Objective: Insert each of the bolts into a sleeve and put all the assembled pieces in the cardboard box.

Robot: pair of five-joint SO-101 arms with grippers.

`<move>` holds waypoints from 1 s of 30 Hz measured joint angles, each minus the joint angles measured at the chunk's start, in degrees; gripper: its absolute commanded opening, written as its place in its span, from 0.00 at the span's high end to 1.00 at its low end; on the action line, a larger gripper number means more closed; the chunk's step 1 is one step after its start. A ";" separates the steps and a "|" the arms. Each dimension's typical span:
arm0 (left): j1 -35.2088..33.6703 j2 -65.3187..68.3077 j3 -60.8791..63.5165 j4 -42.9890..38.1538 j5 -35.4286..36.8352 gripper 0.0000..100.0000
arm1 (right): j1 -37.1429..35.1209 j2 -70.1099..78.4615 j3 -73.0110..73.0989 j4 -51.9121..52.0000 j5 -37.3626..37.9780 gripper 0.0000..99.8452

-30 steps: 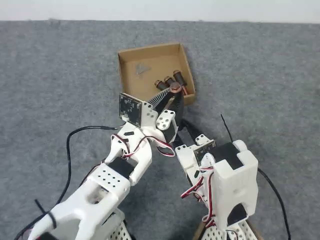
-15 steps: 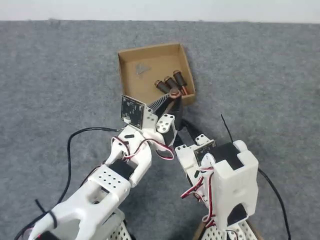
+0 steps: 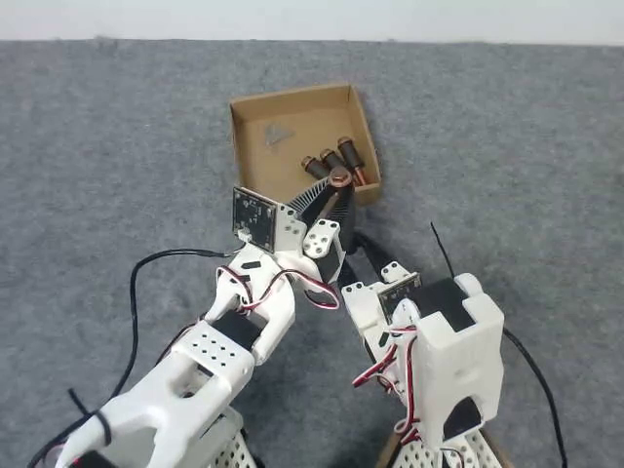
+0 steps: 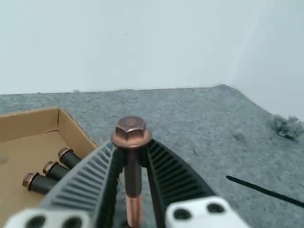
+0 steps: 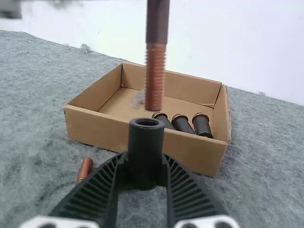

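Cardboard box [image 3: 292,94] taken as landmark; it sits open on the grey carpeted worktop [image 3: 117,146].

- Inside the box: three assembled pieces [image 3: 331,161] lie side by side against its right wall, at the near corner. A small grey scrap [image 3: 278,134] lies on the box floor, towards the middle.
- Left pincer [image 4: 129,159]: closed on a copper bolt [image 4: 130,135], gripping the shank just under the hex flange head. The bolt is upright, head up, threaded end down. From the high view the bolt head sits over the box's near wall, close to the near right corner.
- Right pincer [image 5: 143,161]: clamped around a black sleeve [image 5: 145,140], held upright with the open bore facing up, just outside the box's near wall.
- Bolt to sleeve: the threaded tip hangs directly above the sleeve mouth with a small gap showing in the right wrist view. Not entered. Whether the tip is truly centred over the bore in depth cannot be told.
- A loose copper bolt [image 5: 85,169] lies on the worktop just outside the box's near wall, beside the right pincer.
- A black cable [image 3: 136,312] loops over the worktop well apart from the box, on the near left side beside the left arm.
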 measured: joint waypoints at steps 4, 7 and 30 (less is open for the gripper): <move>0.00 2.11 0.70 -0.62 0.00 0.99 | 0.00 0.00 0.00 0.00 0.00 0.99; -0.18 6.51 0.53 -3.08 0.00 0.99 | 0.18 -0.09 0.00 -0.09 0.00 0.99; 0.35 7.82 7.38 -1.05 -0.09 0.99 | -0.18 -0.09 0.00 -0.09 0.00 0.99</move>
